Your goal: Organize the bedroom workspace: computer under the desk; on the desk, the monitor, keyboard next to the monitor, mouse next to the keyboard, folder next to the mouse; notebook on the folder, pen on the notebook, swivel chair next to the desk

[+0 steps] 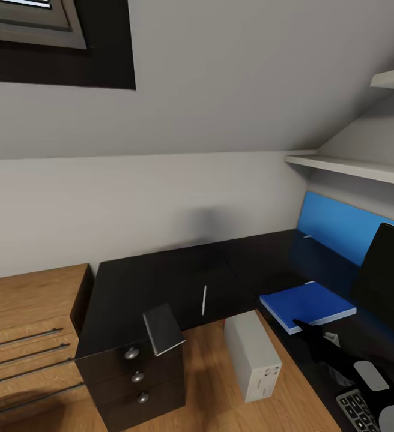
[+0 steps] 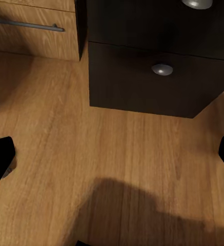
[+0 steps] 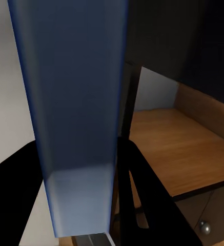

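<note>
Head view puts the black L-shaped worktop (image 1: 161,282) across the middle, its drawers (image 1: 138,378) at the near left corner. The monitor (image 1: 389,282) stands on the right wing, close behind the place where the work is going on. A careless swing of the right arm there could knock the screen.

The computer (image 1: 252,355) sits on the floor in the inner angle of the worktop, partly out from under the edge. A base move on that side could bump it.

The folder (image 1: 308,306) is held up over the right wing just in front of the monitor. The right end effector (image 1: 299,326) is at its near edge, and in the right wrist view the blue sheet (image 3: 81,128) runs between the two fingers (image 3: 142,195), so it looks clamped on the folder. If the folder is let go with that edge off the worktop, it may tip and slide to the floor.

The keyboard (image 1: 356,408) lies nearer the robot on the same wing, and a dragged folder could shove it.

The notebook (image 1: 163,329) rests tilted on the corner above the drawers and overhangs. A nudge could drop it.

The pen (image 1: 204,299) lies alone mid-worktop, thin and likely to roll when pinched.

The left end effector (image 2: 112,159) hangs wide open over the floor beside the drawers, holding nothing.
</note>
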Controlling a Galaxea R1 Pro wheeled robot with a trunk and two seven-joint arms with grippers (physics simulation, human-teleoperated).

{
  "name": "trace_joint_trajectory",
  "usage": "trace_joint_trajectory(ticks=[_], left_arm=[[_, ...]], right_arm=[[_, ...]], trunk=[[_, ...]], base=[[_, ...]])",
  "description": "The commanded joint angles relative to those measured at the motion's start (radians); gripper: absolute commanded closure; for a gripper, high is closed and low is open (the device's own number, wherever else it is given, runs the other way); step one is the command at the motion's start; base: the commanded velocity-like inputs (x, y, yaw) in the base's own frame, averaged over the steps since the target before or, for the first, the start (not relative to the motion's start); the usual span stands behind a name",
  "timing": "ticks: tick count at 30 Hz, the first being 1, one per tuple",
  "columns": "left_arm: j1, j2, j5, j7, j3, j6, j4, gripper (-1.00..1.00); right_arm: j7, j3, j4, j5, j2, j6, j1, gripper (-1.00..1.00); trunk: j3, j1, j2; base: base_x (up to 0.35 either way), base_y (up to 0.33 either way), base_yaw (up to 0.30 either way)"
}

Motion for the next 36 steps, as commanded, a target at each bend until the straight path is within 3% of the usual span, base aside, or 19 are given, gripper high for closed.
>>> trace_joint_trajectory(ticks=[1,36], left_arm=[[0.000,0.000,0.006,-0.002,-0.002,-0.003,0.000,-1.00],[-0.001,0.000,0.006,-0.003,-0.002,-0.003,0.000,-1.00]], right_arm=[[0.001,-0.006,0.001,0.000,0.000,0.007,-0.001,1.00],[0.001,-0.004,0.002,0.001,0.004,0.001,-0.001,1.00]], trunk=[[0.000,0.000,-0.001],[0.003,0.000,-0.001]], base=[[0.000,0.000,-0.161],[-0.016,-0.015,-0.018]])
